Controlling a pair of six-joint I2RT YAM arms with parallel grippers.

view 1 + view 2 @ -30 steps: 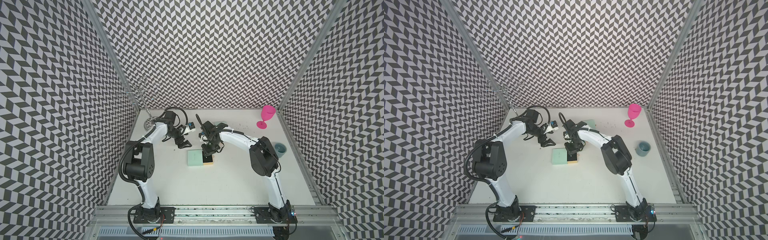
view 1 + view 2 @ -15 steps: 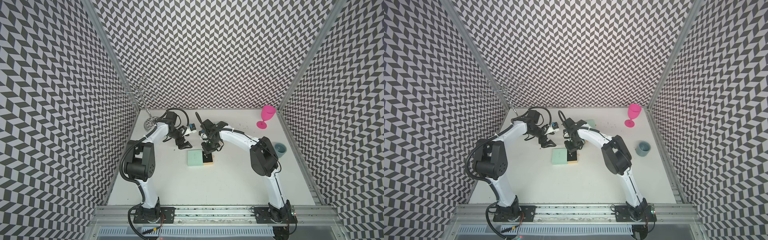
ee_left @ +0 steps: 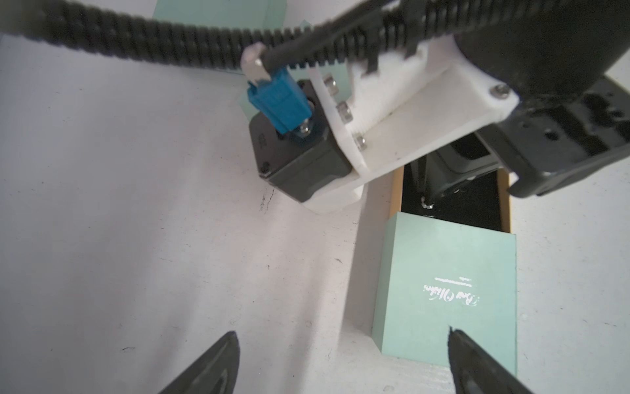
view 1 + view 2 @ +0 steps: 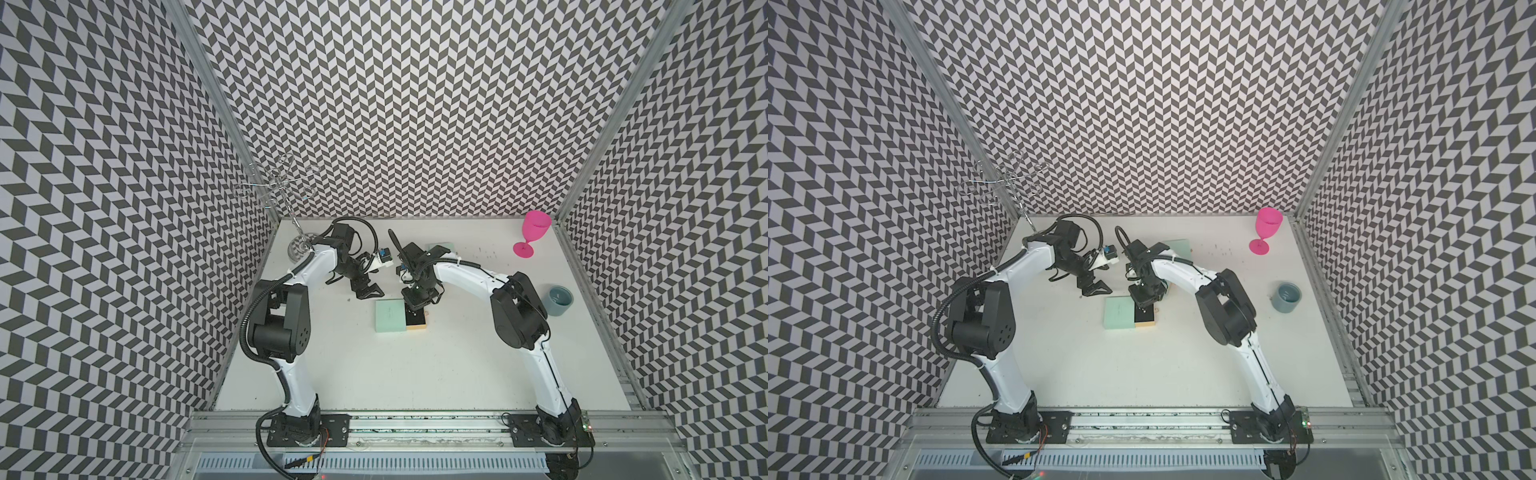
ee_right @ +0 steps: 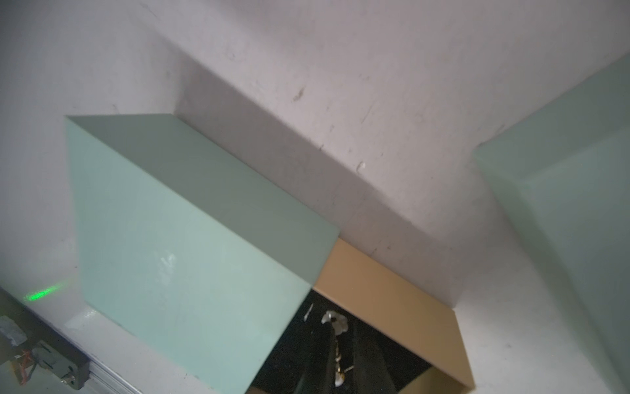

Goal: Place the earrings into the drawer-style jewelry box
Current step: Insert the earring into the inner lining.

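Observation:
The jewelry box lies mid-table in both top views: a mint-green sleeve (image 4: 390,316) (image 4: 1119,312) with its tan-rimmed, black-lined drawer (image 4: 417,328) (image 4: 1146,325) pulled out to the right. My right gripper (image 4: 414,309) (image 5: 342,341) points down into the drawer, shut on a small silvery earring (image 5: 332,320) that glints between its fingers. The same earring (image 3: 426,203) shows in the left wrist view above the black lining. My left gripper (image 4: 368,293) (image 3: 342,337) hangs open and empty just behind the sleeve (image 3: 443,290).
A second mint-green box (image 4: 444,246) (image 5: 579,211) sits behind the right arm. A pink goblet (image 4: 534,232) stands at the back right, a grey-blue cup (image 4: 559,300) by the right wall, and a wire stand (image 4: 282,187) in the back left corner.
My right gripper has dipped slightly lower over the drawer and closed a little more. My left gripper has drifted a touch toward the box, still open.

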